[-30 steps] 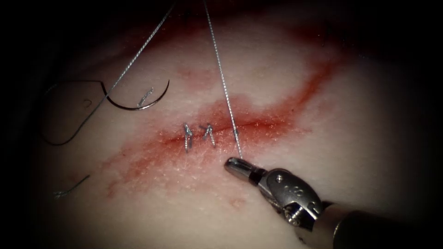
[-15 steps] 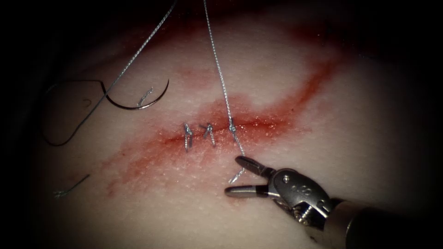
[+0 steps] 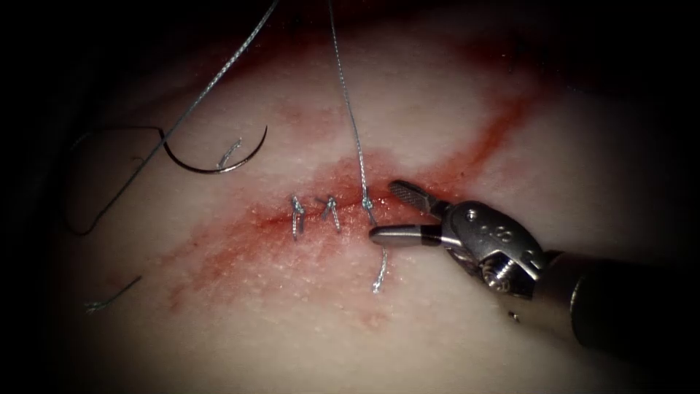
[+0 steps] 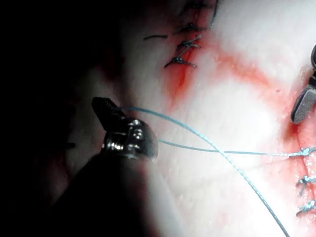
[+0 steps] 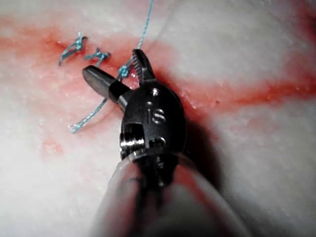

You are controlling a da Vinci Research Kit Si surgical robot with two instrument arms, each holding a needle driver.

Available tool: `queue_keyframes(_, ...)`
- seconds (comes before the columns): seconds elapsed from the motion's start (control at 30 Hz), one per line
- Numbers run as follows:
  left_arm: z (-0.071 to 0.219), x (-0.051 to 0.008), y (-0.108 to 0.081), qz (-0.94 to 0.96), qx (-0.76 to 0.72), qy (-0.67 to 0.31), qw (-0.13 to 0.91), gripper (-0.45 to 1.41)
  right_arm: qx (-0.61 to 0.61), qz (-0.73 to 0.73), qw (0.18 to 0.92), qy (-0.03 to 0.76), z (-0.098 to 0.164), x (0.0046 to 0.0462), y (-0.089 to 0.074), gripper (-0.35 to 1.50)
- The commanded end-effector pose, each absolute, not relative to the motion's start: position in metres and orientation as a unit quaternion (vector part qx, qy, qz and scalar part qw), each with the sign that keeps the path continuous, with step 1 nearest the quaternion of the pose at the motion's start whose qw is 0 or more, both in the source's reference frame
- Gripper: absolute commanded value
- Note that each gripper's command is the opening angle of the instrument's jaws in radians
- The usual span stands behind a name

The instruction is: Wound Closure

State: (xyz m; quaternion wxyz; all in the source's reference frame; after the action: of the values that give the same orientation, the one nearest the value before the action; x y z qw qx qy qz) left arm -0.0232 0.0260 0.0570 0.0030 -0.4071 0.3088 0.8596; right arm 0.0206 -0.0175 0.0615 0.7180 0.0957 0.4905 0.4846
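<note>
Tissue (image 3: 452, 109): pale, finely pebbled pork surface, glossy where lit, with a smeared band of red fluid (image 3: 481, 149) running along the cut (image 3: 415, 195).

Two finished stitches (image 3: 313, 214) sit on the left stretch of the cut, short braided knots with cut ends standing up. Just to their right is a third knot (image 3: 367, 201). From it a braided thread (image 3: 348, 102) rises taut toward the far edge of the tissue, and a short free tail (image 3: 380, 271) lies limp on the near side.

Needle (image 3: 219, 162): thin, dark, smooth half-circle arc lying flat on the tissue well left of the cut, held by neither tool and not in the tissue. A second strand (image 3: 211, 84) crosses over it. A loose cut end of thread (image 3: 111, 295) lies near the tissue's left near edge.

My right pincer (image 3: 386, 213): polished steel, ridged inner faces, reaching in low from the right, jaws apart on either side of the third knot, holding nothing.

My left pincer (image 4: 104, 109): wrist bent, thread passing at its tip; I cannot tell whether it grips.
</note>
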Motion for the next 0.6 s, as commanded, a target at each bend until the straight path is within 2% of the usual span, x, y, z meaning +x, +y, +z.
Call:
queue_keyframes(0.03,0.0570,-0.0238,0.0263,0.859,-0.407,0.312,0.001,-0.45,0.093,0.485,0.719,0.489,0.0629,0.0217,-0.0167,1.25)
queue_keyframes(0.23,0.0548,-0.0243,0.0258,0.858,-0.406,0.315,0.000,-0.45,0.084,0.488,0.719,0.487,0.0651,0.0232,-0.0149,1.36)
queue_keyframes(0.6,0.0534,-0.0249,0.0245,0.854,-0.413,0.315,-0.004,-0.45,0.081,0.484,0.719,0.492,0.0676,0.0262,-0.0137,1.40)
